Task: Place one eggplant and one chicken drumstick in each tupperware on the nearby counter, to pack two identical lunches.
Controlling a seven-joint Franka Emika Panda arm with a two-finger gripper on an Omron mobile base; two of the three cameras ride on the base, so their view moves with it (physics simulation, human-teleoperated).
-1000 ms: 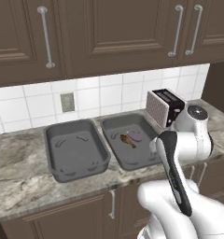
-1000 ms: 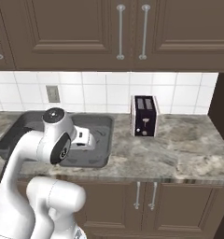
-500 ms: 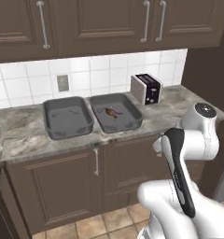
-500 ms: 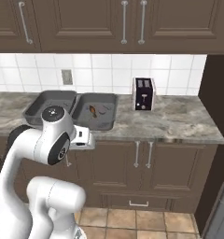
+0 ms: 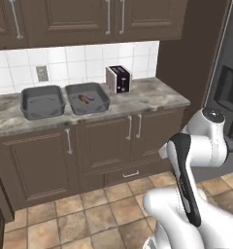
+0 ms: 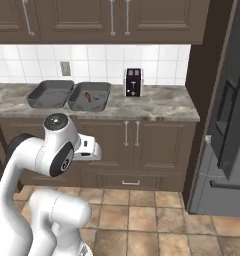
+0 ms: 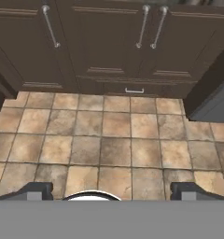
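Observation:
Two dark grey tupperwares stand side by side on the counter [image 5: 142, 95] [image 6: 157, 105], far from me. The left tupperware [image 5: 42, 88] [image 6: 48, 105] looks empty. In the right tupperware [image 5: 88, 85] [image 6: 87, 109] lies a small reddish-brown chicken drumstick [image 5: 84, 98] [image 6: 91, 96]. I can make out a small purple eggplant next to it from this distance. My gripper [image 7: 112, 193] hangs over the tiled floor, well in front of the cabinets. It is open, its fingertips [image 7: 37, 190] wide apart with nothing between them.
A silver toaster [image 5: 118, 79] [image 6: 133, 82] stands right of the tubs. Dark brown cabinets [image 7: 109, 42] with silver handles run under the counter. A tall dark fridge [image 6: 227, 125] closes the right side. Brown tiled floor [image 7: 114, 140] lies between me and the cabinets.
The whole picture has shifted: the base has backed away from the counter and to the right, so the tubs look smaller and the floor shows. The gripper stays open.

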